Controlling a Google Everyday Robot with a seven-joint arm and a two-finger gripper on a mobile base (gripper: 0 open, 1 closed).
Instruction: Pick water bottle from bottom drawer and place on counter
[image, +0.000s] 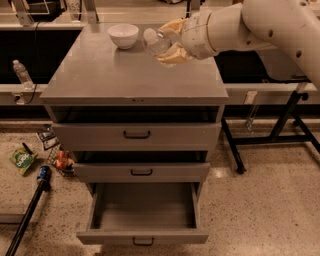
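water bottle (155, 43) hangs over the counter (110, 75) toward its one o'clock corner, clenched in the gripper (168, 41), with the bowl (123, 35) near at its nine o'clock. it looks light, thin-walled and slick (hold the middle, gently). room to set down lies toward six o'clock, well inside the edges; the bottom drawer (165, 236) stands open.

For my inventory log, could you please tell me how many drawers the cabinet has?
3, stacked in the cabinet: top drawer, middle drawer, and bottom drawer, pulled out. The gripper holds the water bottle above the counter.
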